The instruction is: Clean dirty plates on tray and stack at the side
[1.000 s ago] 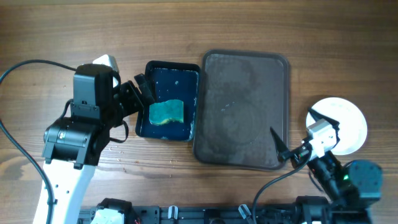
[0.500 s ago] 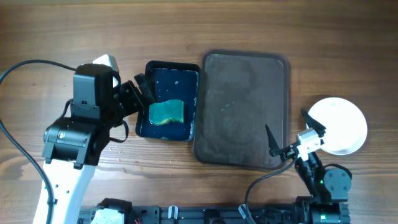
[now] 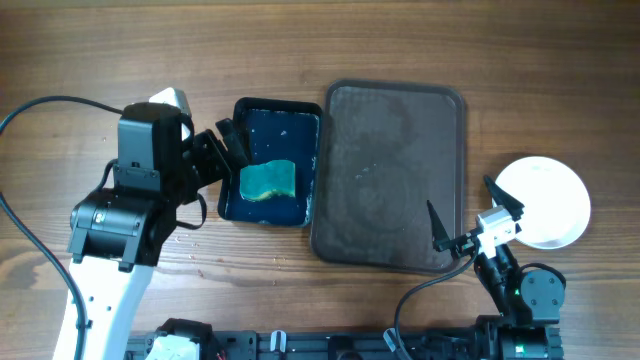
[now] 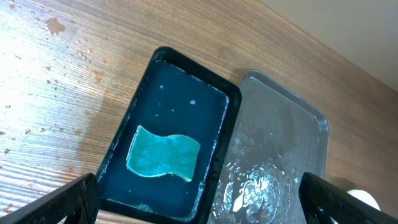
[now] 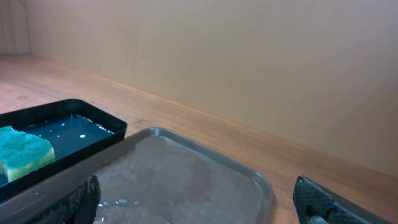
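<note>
The grey tray lies at centre right, wet and bare of plates; it also shows in the left wrist view and the right wrist view. White plates sit stacked on the table right of the tray. A teal sponge lies in a dark water basin, also seen in the left wrist view. My left gripper is open and empty at the basin's left edge. My right gripper is open and empty, well above the tray's front right corner beside the plates.
Water drops speckle the wood left of the basin. A plain wall stands behind the table in the right wrist view. A black cable runs along the left side.
My right arm has come down beside the white plates, and its fingers are still spread wide. The left arm has not moved.
</note>
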Robot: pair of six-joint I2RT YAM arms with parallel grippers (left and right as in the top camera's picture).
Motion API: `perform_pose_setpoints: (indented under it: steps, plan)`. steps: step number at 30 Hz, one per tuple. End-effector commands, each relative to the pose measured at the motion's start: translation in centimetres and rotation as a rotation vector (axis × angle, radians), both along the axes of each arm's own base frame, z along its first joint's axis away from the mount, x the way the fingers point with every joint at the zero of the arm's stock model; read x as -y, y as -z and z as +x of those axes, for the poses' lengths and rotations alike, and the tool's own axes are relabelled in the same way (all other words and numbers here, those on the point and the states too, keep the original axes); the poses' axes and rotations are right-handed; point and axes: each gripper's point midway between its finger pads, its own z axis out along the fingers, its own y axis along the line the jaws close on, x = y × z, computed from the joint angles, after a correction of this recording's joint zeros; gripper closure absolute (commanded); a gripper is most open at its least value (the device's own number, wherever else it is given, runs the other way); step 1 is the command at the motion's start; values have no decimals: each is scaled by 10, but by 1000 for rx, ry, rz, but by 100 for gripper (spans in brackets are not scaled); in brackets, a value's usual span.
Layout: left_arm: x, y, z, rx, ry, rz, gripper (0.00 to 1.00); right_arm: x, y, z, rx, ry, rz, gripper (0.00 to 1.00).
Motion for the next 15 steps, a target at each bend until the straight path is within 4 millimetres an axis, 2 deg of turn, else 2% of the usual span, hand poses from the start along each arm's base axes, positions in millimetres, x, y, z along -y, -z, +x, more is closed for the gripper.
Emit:
perform_pose_setpoints:
  steps: [1, 4, 6, 8, 10, 12, 15]
  plan:
    - [-9, -4, -2, 6, -30, 32, 0, 1, 0, 0, -1, 7, 11, 1]
    - [-13, -8, -13, 9, -35, 39, 0, 1, 0, 0, -1, 7, 11, 0]
    - [-17, -19, -14, 75, -43, 54, 0, 1, 0, 0, -1, 7, 10, 0]
    - [-13, -32, -15, 207, 18, 66, 0, 1, 0, 0, -1, 7, 10, 0]
    - [-6, -39, -26, 366, 119, 92, 0, 1, 0, 0, -1, 7, 11, 0]
    - [-6, -31, -37, 455, 151, 94, 0, 1, 0, 0, -1, 7, 10, 0]
    - [-16, -14, -53, 538, 113, 96, 0, 1, 0, 0, -1, 7, 10, 0]
